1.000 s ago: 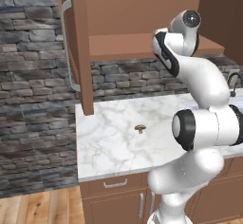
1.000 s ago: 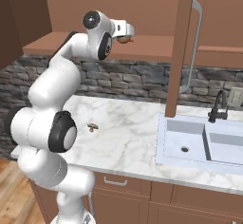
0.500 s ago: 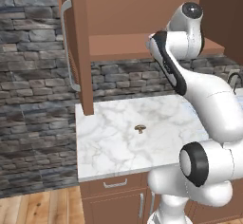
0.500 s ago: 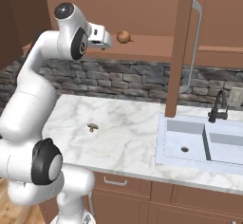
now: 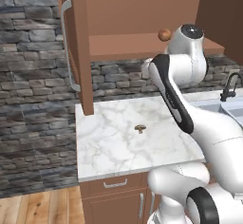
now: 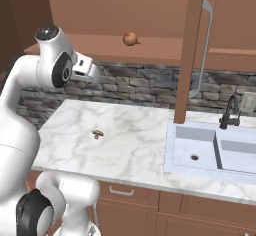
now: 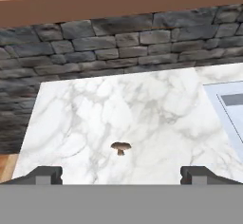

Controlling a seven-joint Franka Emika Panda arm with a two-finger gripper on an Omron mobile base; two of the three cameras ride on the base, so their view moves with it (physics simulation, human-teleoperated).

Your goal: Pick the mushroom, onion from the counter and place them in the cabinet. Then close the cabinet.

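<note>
Hand view looks down at the white marble worktop [image 7: 142, 114], with the gripper [image 7: 121, 174] spread wide and nothing between its tips. The two dark fingertips [image 7: 45, 174] stand far apart at the bottom. The little brown mushroom [image 7: 121, 147] lies on the worktop, a bit in front of the gripper and between the two tips. A dark stone wall [image 7: 118, 52] runs behind the worktop, and the corner of a pale sink [image 7: 230, 109] shows at the right.

From the left base view, the mushroom [image 5: 140, 128] sits alone near the middle of the worktop [image 5: 109, 142]. The onion [image 5: 164, 34] rests on the shelf inside the cabinet [image 5: 142, 9], touching the shelf board. The white arm [image 5: 190, 109] bends up in front of the cabinet. The cabinet door [image 5: 76, 47] stands open, with its long silver handle [image 5: 66, 47] showing.

From the right base view, the onion [image 6: 130, 39] is a small round ball on the shelf, well above the mushroom [image 6: 97, 133]. The gripper [image 6: 89, 71] hangs below the shelf, well apart from the onion. The other door [image 6: 192, 50] is open too. The sink [image 6: 215, 150] and a dark tap [image 6: 230, 112] are to the right.
</note>
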